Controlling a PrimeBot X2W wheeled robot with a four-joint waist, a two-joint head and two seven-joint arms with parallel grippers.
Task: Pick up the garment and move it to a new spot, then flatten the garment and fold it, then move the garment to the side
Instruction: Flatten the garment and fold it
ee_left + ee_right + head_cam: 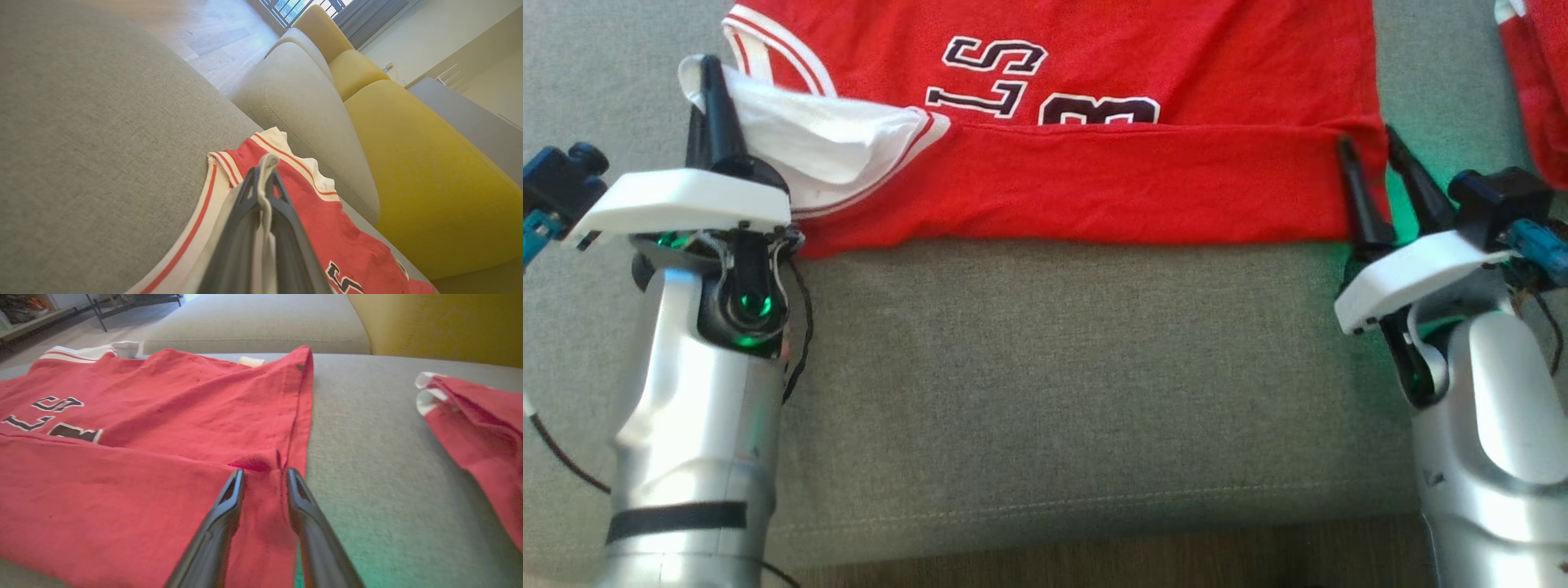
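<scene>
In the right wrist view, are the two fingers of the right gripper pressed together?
No, the right gripper has its fingers apart, with the red jersey between them.

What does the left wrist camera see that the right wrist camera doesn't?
Left wrist view: a barred window, and the left claw pinching the white trim of the red jersey. Right wrist view: the right claw, fingers apart astride the jersey's edge, and a second red garment. Shared: that jersey, the grey sofa and the yellow backrest.
</scene>
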